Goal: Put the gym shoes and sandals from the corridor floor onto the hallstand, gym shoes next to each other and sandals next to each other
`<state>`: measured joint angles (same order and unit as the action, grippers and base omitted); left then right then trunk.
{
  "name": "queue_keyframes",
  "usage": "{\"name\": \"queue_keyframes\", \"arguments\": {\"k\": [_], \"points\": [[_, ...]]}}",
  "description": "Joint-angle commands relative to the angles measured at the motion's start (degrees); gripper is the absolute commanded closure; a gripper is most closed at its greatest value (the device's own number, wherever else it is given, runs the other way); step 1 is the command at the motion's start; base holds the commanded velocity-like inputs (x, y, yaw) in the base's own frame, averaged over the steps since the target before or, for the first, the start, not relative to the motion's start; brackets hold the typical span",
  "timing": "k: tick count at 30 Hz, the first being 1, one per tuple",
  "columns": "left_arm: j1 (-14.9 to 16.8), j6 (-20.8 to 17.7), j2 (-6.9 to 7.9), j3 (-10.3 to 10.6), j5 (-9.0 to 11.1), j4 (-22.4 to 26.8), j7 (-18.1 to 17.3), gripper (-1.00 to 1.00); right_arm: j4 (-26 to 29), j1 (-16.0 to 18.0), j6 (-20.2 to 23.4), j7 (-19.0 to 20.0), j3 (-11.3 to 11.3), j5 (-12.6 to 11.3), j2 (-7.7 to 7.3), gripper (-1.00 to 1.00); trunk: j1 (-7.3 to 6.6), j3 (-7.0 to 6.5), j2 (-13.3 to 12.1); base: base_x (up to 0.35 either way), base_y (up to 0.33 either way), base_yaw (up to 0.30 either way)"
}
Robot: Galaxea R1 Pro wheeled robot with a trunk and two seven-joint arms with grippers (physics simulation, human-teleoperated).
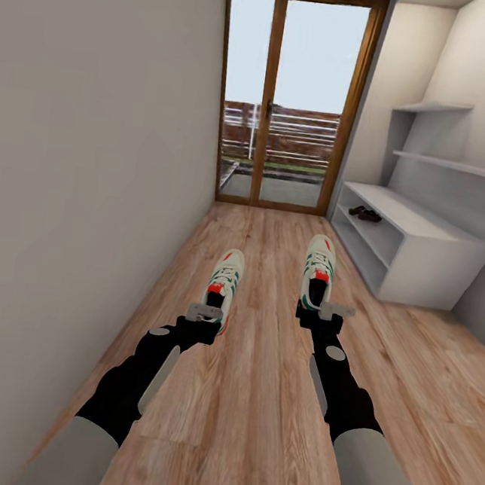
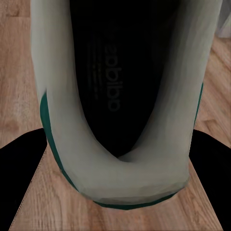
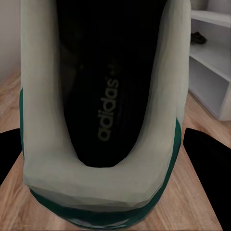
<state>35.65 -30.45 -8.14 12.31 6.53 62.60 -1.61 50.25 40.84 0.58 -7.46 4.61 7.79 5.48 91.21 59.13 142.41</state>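
1. Standing in the corridor, I'm taking the shoe rack point(image 1: 423, 253) as my landmark: a pale grey unit against the wall, with two upper shelves on its back panel.
2. The sandals point(image 1: 365, 213) are already on it, side by side on the shelf under the bench top, at the end nearest the glass door point(image 1: 294, 97). One also peeks into the right wrist view point(image 3: 198, 37).
3. Both sneakers sit out in front of the rack over the wood floor point(image 1: 254, 396), toes pointing toward the door.
4. The right sneaker point(image 1: 319, 271) is the one closer to the rack. The right gripper point(image 1: 323, 311) is at its heel. Up close, the heel collar point(image 3: 103, 183) fills the space between the two dark fingers point(image 3: 204, 159), one on each side. It looks gripped.
5. The left sneaker point(image 1: 224, 278) is further from the rack, well apart from its twin. The left gripper point(image 1: 205, 314) is at its heel the same way, fingers point(image 2: 211, 159) flanking the heel point(image 2: 125, 183).
6. Can't tell whether either shoe is lifted or touching the floor.
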Motion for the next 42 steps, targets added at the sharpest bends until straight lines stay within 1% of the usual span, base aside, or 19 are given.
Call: {"name": "queue_keyframes", "arguments": {"k": [1,42], "points": [[0.0,-0.3,-0.01,0.0,0.6,0.1,0.1,1.0,0.0,0.0,0.1,-0.1,0.1,0.6,0.06,1.0,0.02,0.05,0.0,0.34,0.003,0.0],[0.0,-0.3,-0.01,0.0,0.6,0.1,0.1,1.0,0.0,0.0,0.0,0.0,0.2,0.9,0.06,1.0,0.02,0.05,0.0,0.344,0.0,0.0]]}}
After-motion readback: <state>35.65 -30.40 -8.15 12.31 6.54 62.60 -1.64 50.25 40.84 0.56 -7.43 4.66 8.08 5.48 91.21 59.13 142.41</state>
